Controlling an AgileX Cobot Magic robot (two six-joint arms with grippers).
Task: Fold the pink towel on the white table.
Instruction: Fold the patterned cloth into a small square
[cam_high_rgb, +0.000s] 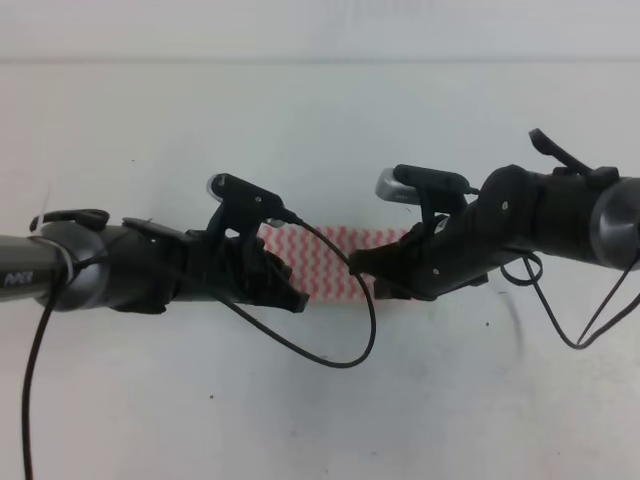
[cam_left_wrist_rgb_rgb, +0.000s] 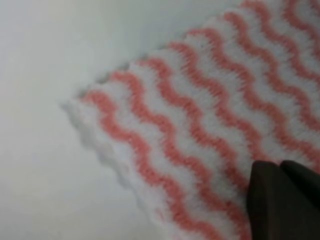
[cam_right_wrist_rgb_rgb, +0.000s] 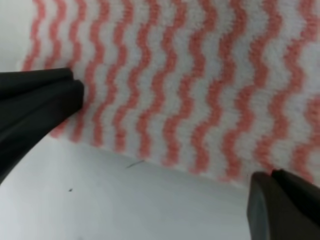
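The pink towel (cam_high_rgb: 330, 262) lies flat as a narrow strip on the white worktop (cam_high_rgb: 320, 120), with the left gripper (cam_high_rgb: 285, 290) at its left end and the right gripper (cam_high_rgb: 372, 272) at its right end. The right jaws stand wide, straddling the near edge; the left jaws' state I cannot tell. Judging by this, the grasp is being set up; next, both must pinch the edge
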